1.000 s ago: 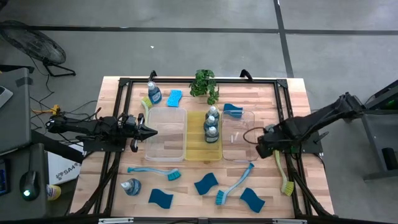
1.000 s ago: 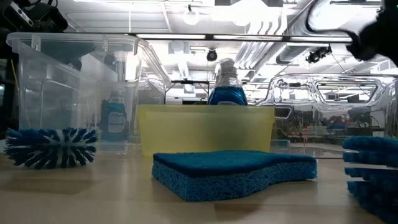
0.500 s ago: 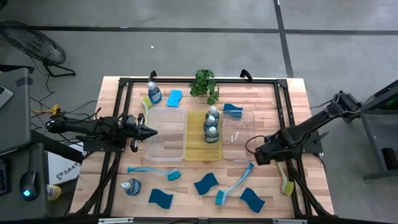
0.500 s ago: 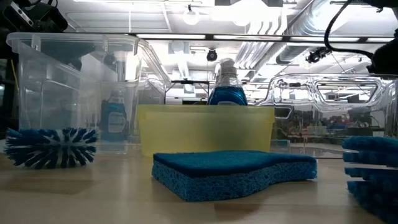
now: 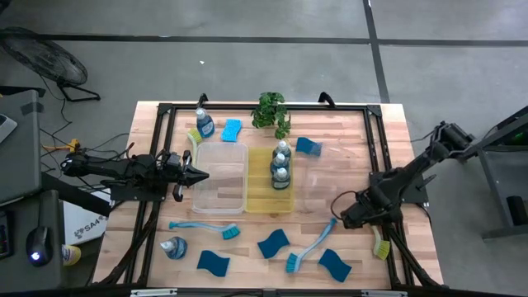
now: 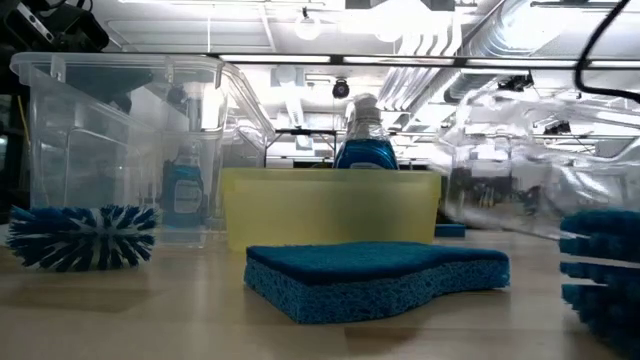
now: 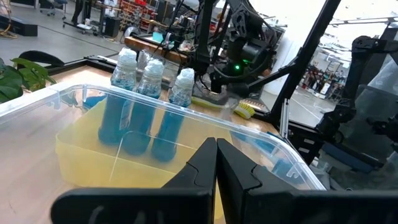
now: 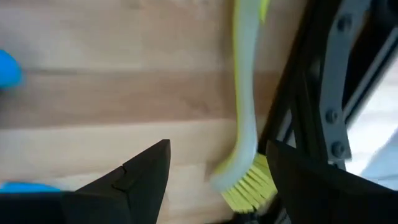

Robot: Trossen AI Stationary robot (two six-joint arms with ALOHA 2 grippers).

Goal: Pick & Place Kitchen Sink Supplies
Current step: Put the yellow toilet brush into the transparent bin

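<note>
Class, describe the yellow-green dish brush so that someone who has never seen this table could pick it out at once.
Start at the wooden table and go to its right edge, beside the black frame rail. There the long-handled yellow-green dish brush lies just past the open right gripper. The only other yellow-green brush lies beside a blue soap bottle; the other brushes on the table have blue bristles.

Right tool [image 8: 214, 171]: two dark fingers spread apart, above the wooden counter [image 8: 106, 93]. Yellow-green dish brush [image 8: 244, 134]: pale handle, bristle head lying between the fingers, beside a black frame strut [image 8: 311, 93]. Blue object [image 8: 7, 67] at edge, unidentifiable.
</note>
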